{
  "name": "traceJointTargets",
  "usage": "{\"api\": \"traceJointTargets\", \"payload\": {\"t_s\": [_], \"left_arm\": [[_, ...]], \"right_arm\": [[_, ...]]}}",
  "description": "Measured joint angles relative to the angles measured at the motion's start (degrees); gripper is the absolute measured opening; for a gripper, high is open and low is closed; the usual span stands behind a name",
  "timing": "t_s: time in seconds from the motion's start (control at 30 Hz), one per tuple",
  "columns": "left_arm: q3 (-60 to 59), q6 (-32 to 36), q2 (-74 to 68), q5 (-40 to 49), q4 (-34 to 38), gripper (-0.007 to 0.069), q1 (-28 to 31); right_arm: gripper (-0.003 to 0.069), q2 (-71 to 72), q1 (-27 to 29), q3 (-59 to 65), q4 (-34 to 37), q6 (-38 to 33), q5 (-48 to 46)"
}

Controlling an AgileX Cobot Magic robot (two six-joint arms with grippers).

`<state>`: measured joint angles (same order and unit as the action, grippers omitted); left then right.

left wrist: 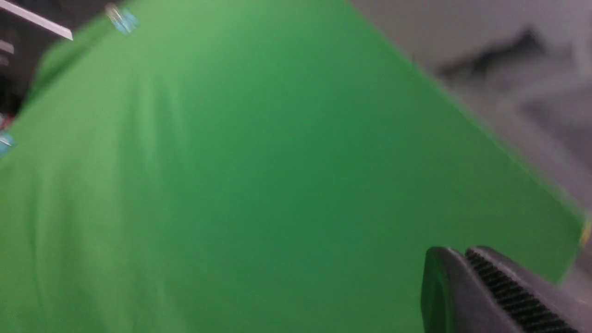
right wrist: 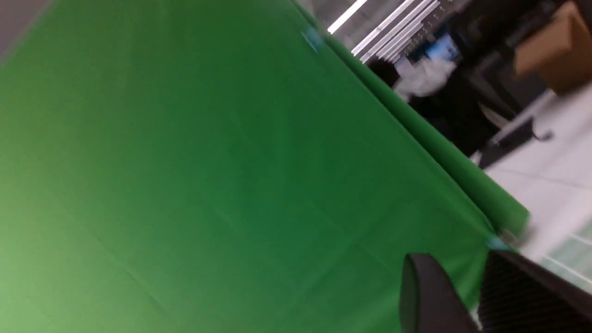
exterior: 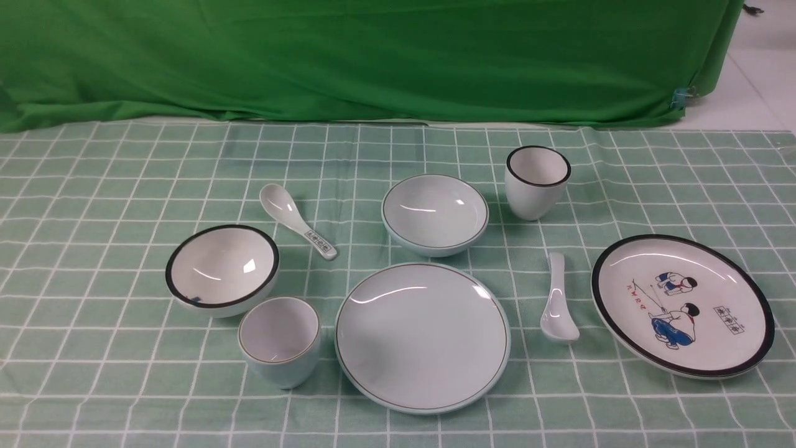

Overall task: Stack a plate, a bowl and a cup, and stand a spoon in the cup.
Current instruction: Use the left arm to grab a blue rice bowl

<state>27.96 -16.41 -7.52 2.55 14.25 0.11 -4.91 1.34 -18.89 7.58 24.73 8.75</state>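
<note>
In the front view the pale blue-green plate (exterior: pixel 423 336) lies at the near centre of the checked cloth. The matching bowl (exterior: pixel 435 213) sits just behind it, and the small matching cup (exterior: pixel 280 339) stands upright to the plate's left. The plain white spoon (exterior: pixel 558 305) lies to the plate's right, bowl end nearest me. Neither arm shows in the front view. My left gripper (left wrist: pixel 462 253) is shut and empty, facing the green backdrop. My right gripper (right wrist: pixel 455 263) has a gap between its fingers with nothing in it, and it also faces the backdrop.
A black-rimmed white bowl (exterior: pixel 222 269) sits left of the cup, with a printed-handle spoon (exterior: pixel 297 221) behind it. A black-rimmed white cup (exterior: pixel 537 182) stands right of the bowl. A cartoon plate (exterior: pixel 682 305) lies at the far right. A green curtain (exterior: pixel 373 56) closes the back.
</note>
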Motion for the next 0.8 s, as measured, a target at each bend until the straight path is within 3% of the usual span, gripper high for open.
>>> {"api": "traceJointTargets", "payload": {"t_s": [0.03, 0.07, 0.1, 0.23, 0.33, 0.6, 0.8], "left_arm": [[3.67, 0.07, -3.02, 6.82, -0.51, 0.0017, 0.00], [4.37, 0.07, -3.69, 8.20, -0.69, 0.0017, 0.00], [9.92, 1.20, -10.10, 20.68, -1.01, 0.0017, 0.00], [17.30, 9.32, -27.38, 45.34, -0.70, 0.0017, 0.00], [18.46, 15.29, -36.50, 49.56, 2.29, 0.0017, 0.00], [28.36, 24.91, -56.20, 49.22, 11.01, 0.0002, -2.35], [48.25, 20.54, -75.68, 52.12, 1.26, 0.0001, -12.61]], "right_arm": [[0.0104, -2.62, -0.06, -5.41, -1.52, -0.72, -6.27], [0.0099, -3.22, -0.17, -6.49, -2.09, -1.02, -7.57], [0.0055, -8.88, -0.79, -15.21, -2.97, -6.10, -18.44], [0.0019, -28.51, -4.56, -38.03, 1.56, -24.73, -49.53], [0.0019, -39.37, -7.17, -46.54, 3.67, -29.81, -62.74], [0.0019, -47.79, -12.60, -49.75, 4.08, -33.06, -70.27], [0.0020, -48.04, -13.98, -45.78, 4.15, -33.18, -69.60]]}}
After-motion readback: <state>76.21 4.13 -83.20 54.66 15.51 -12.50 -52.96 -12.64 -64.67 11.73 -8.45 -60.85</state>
